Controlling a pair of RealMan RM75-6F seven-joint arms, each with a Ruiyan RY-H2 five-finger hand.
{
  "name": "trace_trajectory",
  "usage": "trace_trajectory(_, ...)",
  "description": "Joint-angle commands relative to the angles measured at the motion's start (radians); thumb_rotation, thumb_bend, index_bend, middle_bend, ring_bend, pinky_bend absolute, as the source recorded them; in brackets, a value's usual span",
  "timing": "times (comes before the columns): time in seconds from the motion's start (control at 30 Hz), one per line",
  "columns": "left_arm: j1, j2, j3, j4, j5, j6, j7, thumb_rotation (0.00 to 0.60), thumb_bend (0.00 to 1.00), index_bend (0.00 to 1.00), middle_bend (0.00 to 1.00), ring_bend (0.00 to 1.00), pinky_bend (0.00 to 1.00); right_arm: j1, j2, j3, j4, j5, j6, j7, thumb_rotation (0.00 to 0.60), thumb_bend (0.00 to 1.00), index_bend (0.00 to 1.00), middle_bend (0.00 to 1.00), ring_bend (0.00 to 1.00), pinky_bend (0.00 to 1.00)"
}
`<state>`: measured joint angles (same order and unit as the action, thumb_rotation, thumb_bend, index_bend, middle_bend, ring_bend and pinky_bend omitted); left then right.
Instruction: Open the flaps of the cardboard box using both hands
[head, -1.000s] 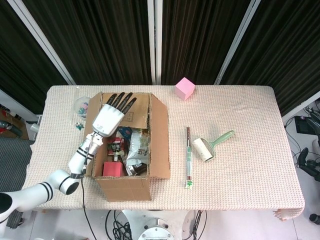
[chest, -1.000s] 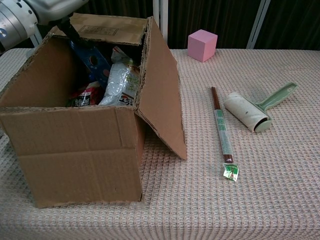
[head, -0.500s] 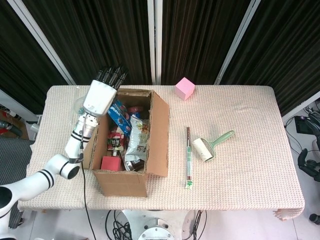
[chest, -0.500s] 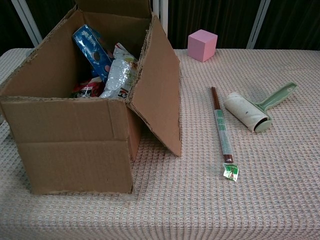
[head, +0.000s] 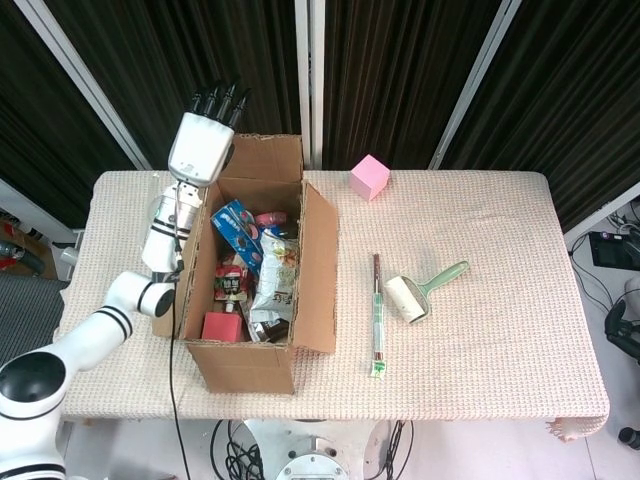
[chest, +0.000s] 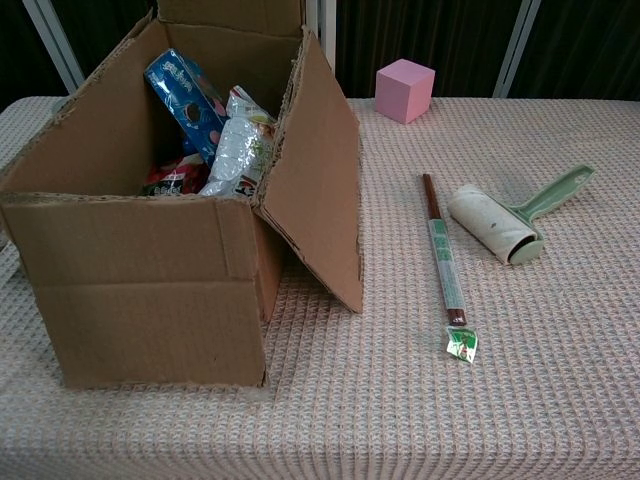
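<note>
The cardboard box (head: 310, 300) (chest: 150, 290) stands at the table's left with its top open and snack packs (head: 260, 270) inside. Its far flap (head: 268, 157) stands upright, and its right flap (chest: 325, 200) hangs down the outside. My left hand (head: 203, 140) is raised above the box's far left corner, fingers straight and apart, holding nothing, close beside the far flap. The chest view does not show this hand. My right hand is at the head view's right edge.
A pink cube (head: 369, 177) (chest: 405, 90) sits at the back of the table. A packet of chopsticks (head: 377, 320) (chest: 443, 255) and a green-handled lint roller (head: 420, 293) (chest: 510, 225) lie right of the box. A clear round object (head: 160, 212) sits left of the box.
My left hand rose from over the box's inside to above its far left corner. The far flap swung from lying over the opening to upright. The box shifted slightly.
</note>
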<state>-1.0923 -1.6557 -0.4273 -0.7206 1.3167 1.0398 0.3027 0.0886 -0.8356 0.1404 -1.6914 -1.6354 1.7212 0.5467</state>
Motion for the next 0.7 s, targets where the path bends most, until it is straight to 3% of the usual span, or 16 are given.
trace_trajectory(0.03, -0.062, -0.085, -0.007, 0.136, -0.034, -0.040, -0.063, 0.600, 0.28, 0.00, 0.00, 0.08, 0.20, -0.003, 0.004, 0.003, 0.004, 0.007, 0.003, 0.009, 0.600, 0.66, 0.00, 0.00, 0.00, 0.00)
trace_trajectory(0.27, -0.119, -0.189, -0.033, 0.311, -0.103, -0.100, -0.120, 0.600, 0.19, 0.00, 0.00, 0.08, 0.19, 0.001, 0.009, 0.001, -0.002, -0.004, -0.006, 0.011, 0.600, 0.66, 0.00, 0.00, 0.00, 0.00)
trace_trajectory(0.4, -0.135, -0.220, -0.019, 0.373, -0.108, -0.125, -0.139, 0.600, 0.14, 0.00, 0.00, 0.08, 0.19, 0.005, 0.001, 0.001, 0.006, 0.003, -0.016, -0.004, 0.600, 0.63, 0.00, 0.00, 0.00, 0.00)
trace_trajectory(0.47, -0.136, -0.225, -0.009, 0.390, -0.104, -0.129, -0.159, 0.600, 0.10, 0.00, 0.00, 0.08, 0.19, 0.007, -0.001, 0.002, 0.014, 0.011, -0.025, -0.013, 0.600, 0.53, 0.00, 0.00, 0.00, 0.00)
trace_trajectory(0.6, -0.137, -0.224, -0.002, 0.404, -0.108, -0.138, -0.193, 0.600, 0.00, 0.00, 0.00, 0.08, 0.19, 0.009, -0.003, 0.005, 0.023, 0.017, -0.028, -0.044, 0.600, 0.16, 0.00, 0.00, 0.00, 0.00)
trace_trajectory(0.7, -0.140, -0.224, 0.001, 0.410, -0.111, -0.136, -0.202, 0.600, 0.00, 0.00, 0.00, 0.08, 0.19, 0.009, -0.006, 0.006, 0.022, 0.012, -0.026, -0.069, 0.600, 0.01, 0.00, 0.00, 0.00, 0.00)
